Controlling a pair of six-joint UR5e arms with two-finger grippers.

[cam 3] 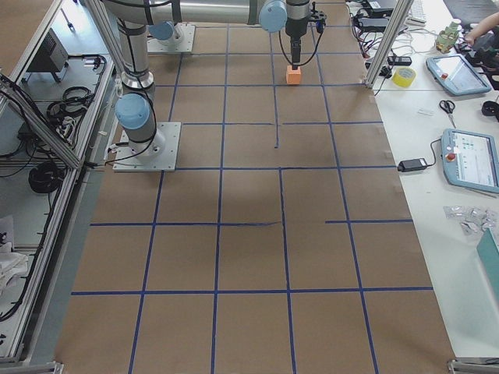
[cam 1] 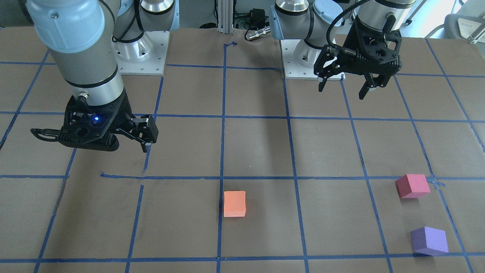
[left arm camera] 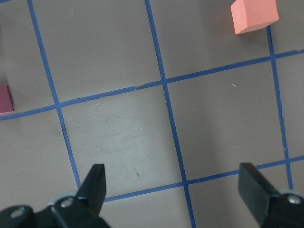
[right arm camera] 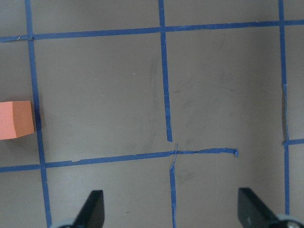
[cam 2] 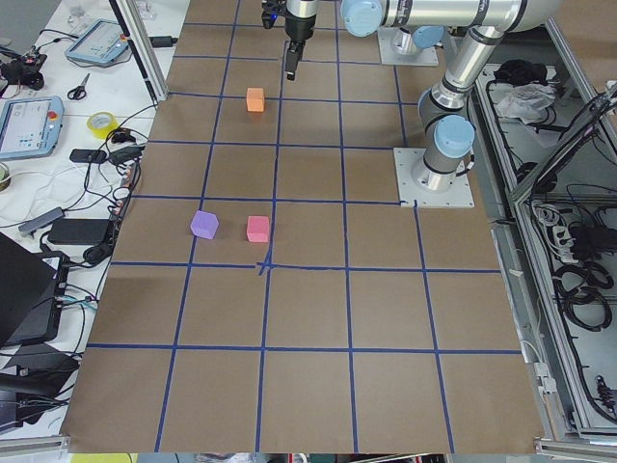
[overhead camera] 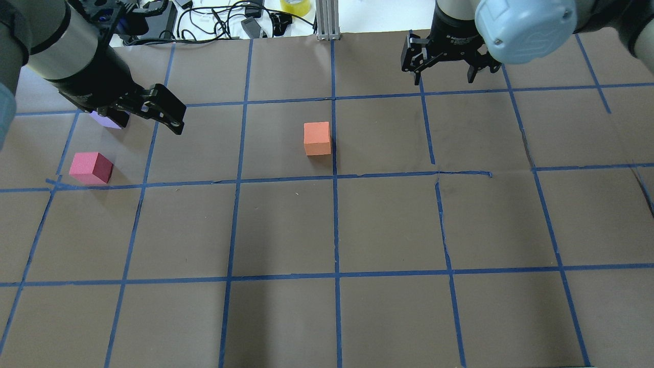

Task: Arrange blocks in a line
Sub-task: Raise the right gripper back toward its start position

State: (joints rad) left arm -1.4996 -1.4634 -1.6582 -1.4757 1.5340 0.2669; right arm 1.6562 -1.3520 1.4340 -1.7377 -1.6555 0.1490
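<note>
The orange cube (cam 1: 234, 203) lies near the table's middle beside a tape line. The pinkish-red cube (cam 1: 412, 185) and the purple cube (cam 1: 429, 240) lie close together on my left side, far from the orange one. In the overhead view the purple cube (overhead camera: 108, 121) is mostly hidden behind my left gripper (overhead camera: 149, 127). My left gripper (cam 1: 341, 92) is open and empty, raised above the table, with nothing between its fingers in the left wrist view (left arm camera: 175, 183). My right gripper (cam 1: 146, 142) is open and empty, raised on my right side (overhead camera: 443, 79).
Brown table covering (overhead camera: 388, 225) with a blue tape grid. Cables and a yellow tape roll (overhead camera: 295, 6) lie beyond the far edge. The arm bases (cam 1: 142, 53) stand at the robot's side of the table.
</note>
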